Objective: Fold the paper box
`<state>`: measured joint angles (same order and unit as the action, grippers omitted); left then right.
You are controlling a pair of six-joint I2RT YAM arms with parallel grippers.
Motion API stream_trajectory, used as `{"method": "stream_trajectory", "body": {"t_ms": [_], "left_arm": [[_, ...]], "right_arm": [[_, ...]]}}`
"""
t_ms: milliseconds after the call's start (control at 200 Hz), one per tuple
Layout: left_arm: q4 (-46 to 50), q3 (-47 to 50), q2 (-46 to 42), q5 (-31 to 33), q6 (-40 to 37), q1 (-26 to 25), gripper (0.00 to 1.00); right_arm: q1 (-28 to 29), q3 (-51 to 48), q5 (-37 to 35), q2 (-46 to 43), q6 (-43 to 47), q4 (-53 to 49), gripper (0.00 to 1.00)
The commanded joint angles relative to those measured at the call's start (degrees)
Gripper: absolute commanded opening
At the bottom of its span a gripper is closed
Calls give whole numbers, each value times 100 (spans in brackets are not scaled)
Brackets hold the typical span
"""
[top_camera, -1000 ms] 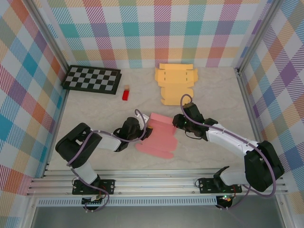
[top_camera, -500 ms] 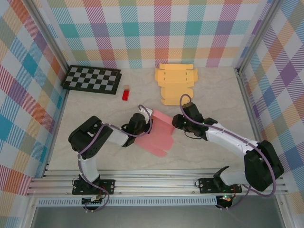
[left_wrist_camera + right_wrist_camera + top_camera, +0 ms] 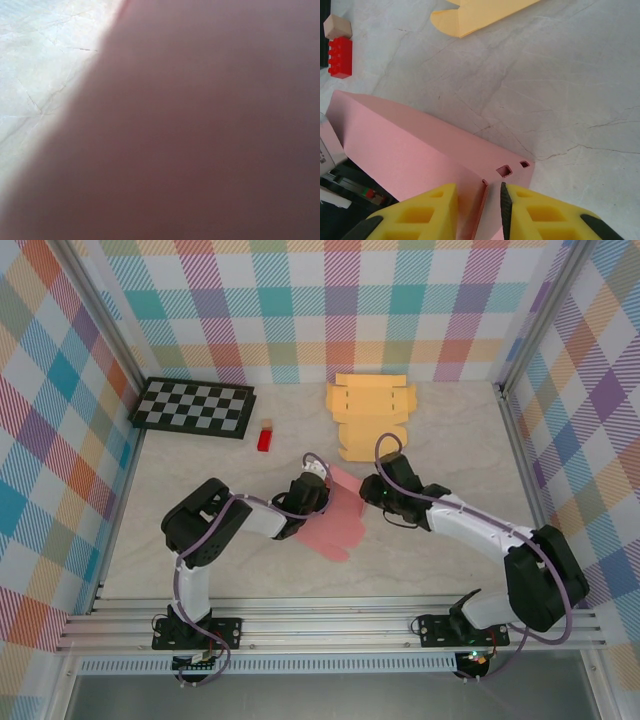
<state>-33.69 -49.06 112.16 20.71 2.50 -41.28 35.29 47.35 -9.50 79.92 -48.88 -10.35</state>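
- Your right pincer (image 3: 479, 192) stands a little apart, its yellow fingers (image 3: 420, 210) straddling an upright edge of the pink paper box (image 3: 410, 145). A slim gap shows on each side of that edge.
- Your left pincer (image 3: 318, 478) sits against the far left corner of the pink sheet in the top view. Its wrist camera is pressed so close to the pink paper (image 3: 200, 140) that you cannot tell how far the jaws stand apart or whether they grip.
- Your left arm bends at the elbow near the left side and reaches right, low over the surface (image 3: 450, 440). Your right arm stretches from its base at the near right, up and left, to the sheet's right edge.
- The pink paper box (image 3: 338, 528) lies mid-surface between the 2 pincers, partly folded: 1 long panel is raised as a sloping wall, and 2 small slots are cut just beyond the right fingers.
- A flat orange box blank (image 3: 370, 415) lies farther back, apart from the pink one.
- A red brick (image 3: 265, 439) and a checkerboard (image 3: 195, 407) lie at the far left.
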Motion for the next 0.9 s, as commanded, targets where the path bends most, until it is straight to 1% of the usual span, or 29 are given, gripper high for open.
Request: {"method": "stream_trajectory", "body": {"t_ms": [0,85,130,225,345,435,520,585,630,730,840,895], "left_arm": [[281,-100,112,435,66,192,16],[256,15,2,72,162,330,33],[226,111,-100,-91,273,423,40],[3,499,-471,-529,522,585,49],[-183,919,-1074,-1292,642,656,55],[-158,1203,-1470,-1462,734,673,58],[-176,1414,-1778,-1646,863,747,57],[-143,1480,-1932,-1823,918,775,57],[-104,1471,-2000,-1998,911,779,54],[-28,1458,-2136,-2410,739,783,50],[145,1452,-2391,-2287,548,839,50],[260,1379,-2465,-2328,488,920,50]], "right_arm": [[107,-47,159,324,-69,-900,30],[107,-21,107,355,-89,-918,30],[103,-15,80,357,-95,-924,30],[109,-13,36,336,-78,-944,30],[109,26,10,340,5,-979,30],[108,55,-12,331,73,-1011,30],[110,63,-34,309,119,-1025,30],[110,71,-50,296,150,-1049,30],[110,88,-52,296,173,-1057,30],[110,140,-20,309,225,-1081,30],[114,242,75,364,329,-1113,30],[127,258,74,360,363,-1130,30]]}}
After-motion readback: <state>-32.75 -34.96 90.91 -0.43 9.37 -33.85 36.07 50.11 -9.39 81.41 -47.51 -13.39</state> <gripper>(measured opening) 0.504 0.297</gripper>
